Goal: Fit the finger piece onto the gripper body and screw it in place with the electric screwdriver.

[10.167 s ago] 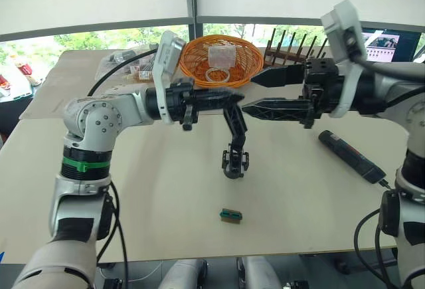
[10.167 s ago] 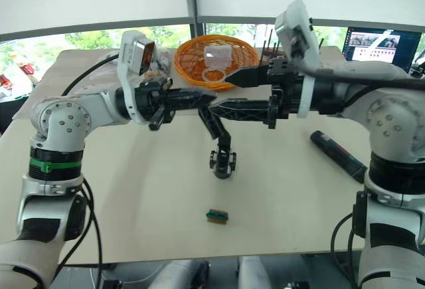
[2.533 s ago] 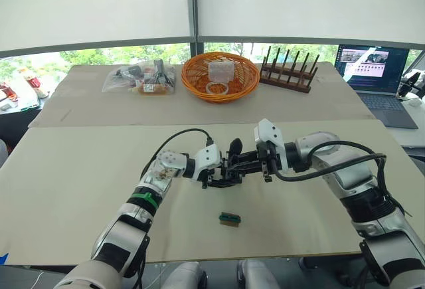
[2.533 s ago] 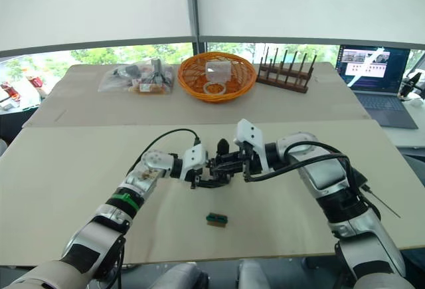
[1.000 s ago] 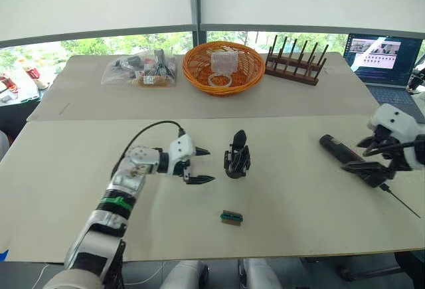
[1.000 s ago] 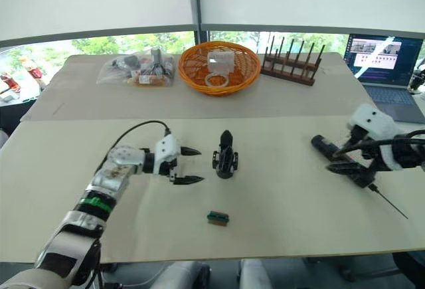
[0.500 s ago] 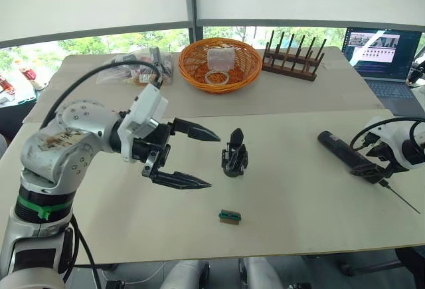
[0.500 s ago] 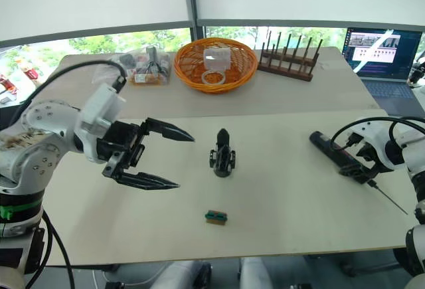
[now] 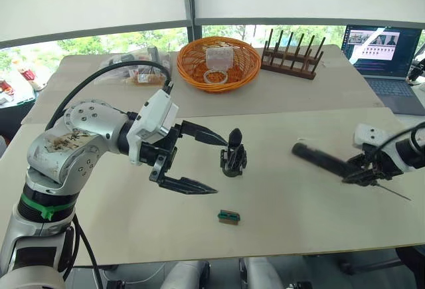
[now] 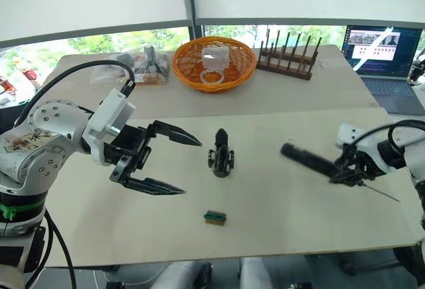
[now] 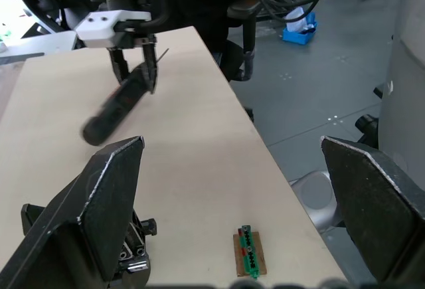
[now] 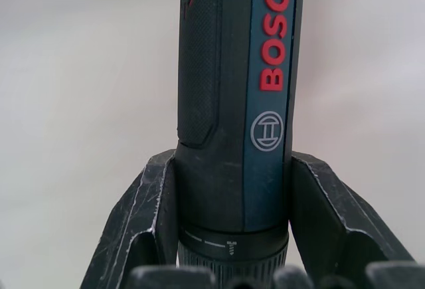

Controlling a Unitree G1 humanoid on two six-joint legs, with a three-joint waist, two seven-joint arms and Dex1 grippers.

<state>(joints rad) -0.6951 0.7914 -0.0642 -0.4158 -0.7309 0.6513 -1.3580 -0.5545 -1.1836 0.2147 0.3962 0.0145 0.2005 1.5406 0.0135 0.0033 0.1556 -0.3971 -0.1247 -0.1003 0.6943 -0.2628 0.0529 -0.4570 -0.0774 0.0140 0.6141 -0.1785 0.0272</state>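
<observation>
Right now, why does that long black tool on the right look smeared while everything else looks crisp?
In both eye views the long black pen-shaped electric screwdriver is streaked, probably motion blur, in the right hand. The left wrist view smears it too. The right wrist view shows its red lettering sharp, and the background washed out.

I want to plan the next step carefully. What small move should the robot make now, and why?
Probably carry the electric screwdriver toward the gripper body, turning its bit toward the body. The right gripper is shut on the screwdriver near its bit end, and the bit points away from the body, which stands upright on the table well apart. The left gripper is open beside the body and could steady it.
</observation>
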